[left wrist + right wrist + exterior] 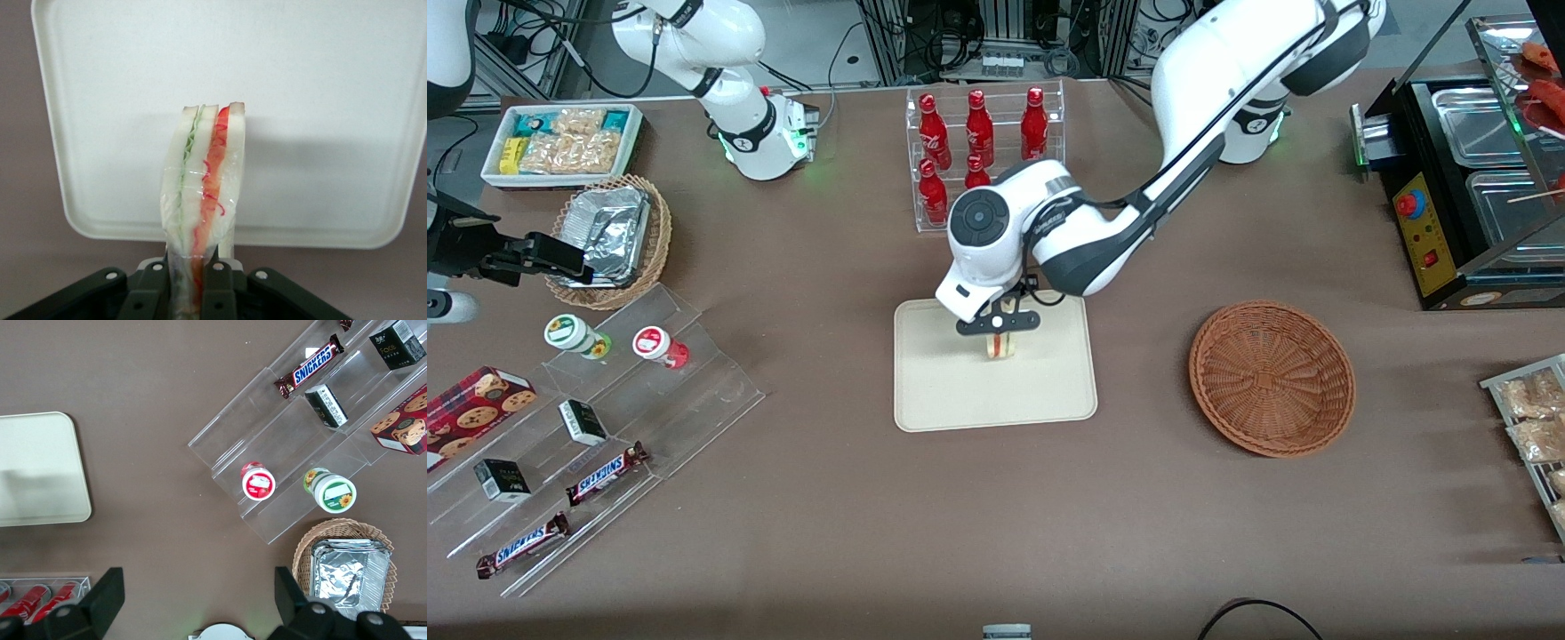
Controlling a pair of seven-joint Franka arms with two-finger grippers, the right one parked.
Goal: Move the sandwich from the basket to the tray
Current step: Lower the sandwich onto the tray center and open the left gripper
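On the bench [827, 533], the cream tray [943, 400] sits toward the parked arm from the empty wicker basket [1272, 378]. Above the tray hangs the hand [997, 325], pinched tight on the wrapped sandwich [203, 193] at one end. It looks light, soft and squashable, its film slippery; a gentle grip across the bread faces suits it.

Brown table [827, 533] carries the cream tray [951, 400] at centre, the gripper [997, 334] above it (sandwich [1000, 345] clamped); reddish wicker basket [1272, 378] toward the working arm's end, bottle rack [984, 151] farther back.
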